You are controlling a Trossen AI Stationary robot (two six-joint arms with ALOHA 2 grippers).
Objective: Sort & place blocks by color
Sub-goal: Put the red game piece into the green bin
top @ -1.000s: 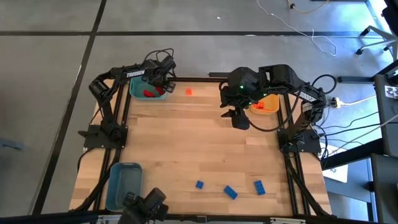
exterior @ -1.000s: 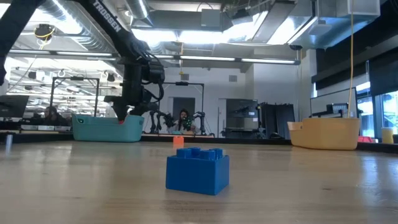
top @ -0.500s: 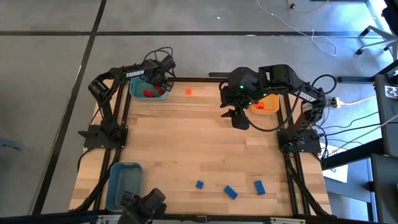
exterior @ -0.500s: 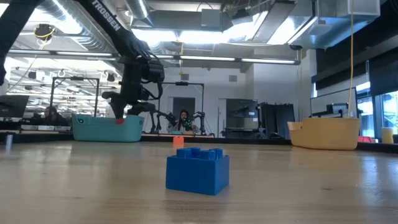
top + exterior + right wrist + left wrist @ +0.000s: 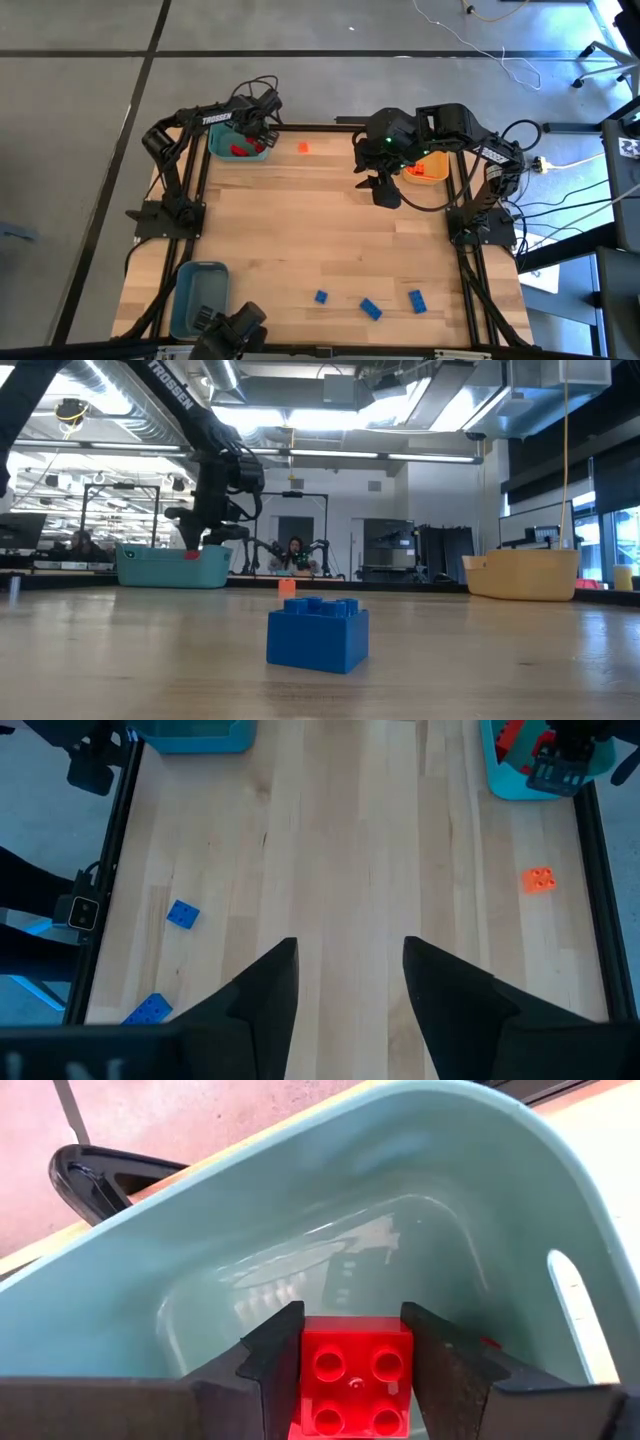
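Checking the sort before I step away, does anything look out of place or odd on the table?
Nothing is spilled or damaged. One orange block lies alone beside the teal bin, far from the yellow-orange bin. The left pincer holds a red block over the teal bin.

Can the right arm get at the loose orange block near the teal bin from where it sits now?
Probably yes: the orange block lies alone on bare table, and the right tool is open and empty.
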